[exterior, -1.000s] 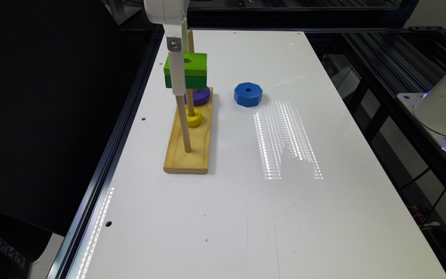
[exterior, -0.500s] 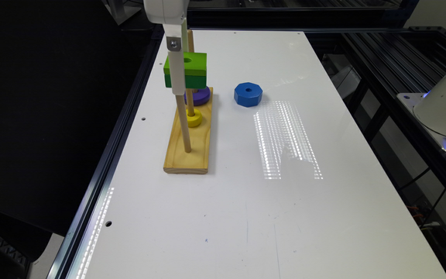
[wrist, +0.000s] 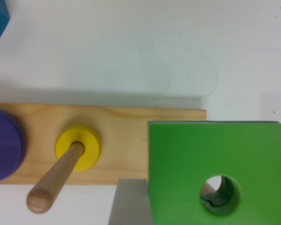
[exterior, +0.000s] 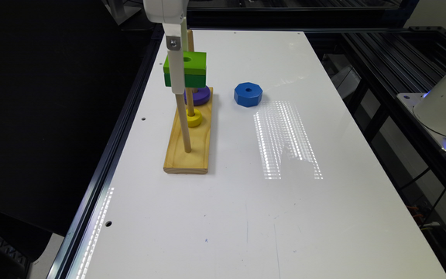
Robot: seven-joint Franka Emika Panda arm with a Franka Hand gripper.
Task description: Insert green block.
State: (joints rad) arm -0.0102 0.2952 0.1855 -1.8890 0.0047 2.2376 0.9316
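Gripper [exterior: 180, 77] clamps green block [exterior: 192, 69] — above pegs.

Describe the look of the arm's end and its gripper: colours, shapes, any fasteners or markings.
In the exterior view, the arm ends in a glossy white rounded housing. Below it the gripper shows as a long, flat, white rectangular finger with a small grey metal plate and a screw near its top. No cables or printed markings show on it. In the wrist view, a pale grey flat finger edge appears.

I'm working in a robotics lab: a white surface [exterior: 285, 217] edged by black aluminium framing [exterior: 385, 58], dark surroundings.
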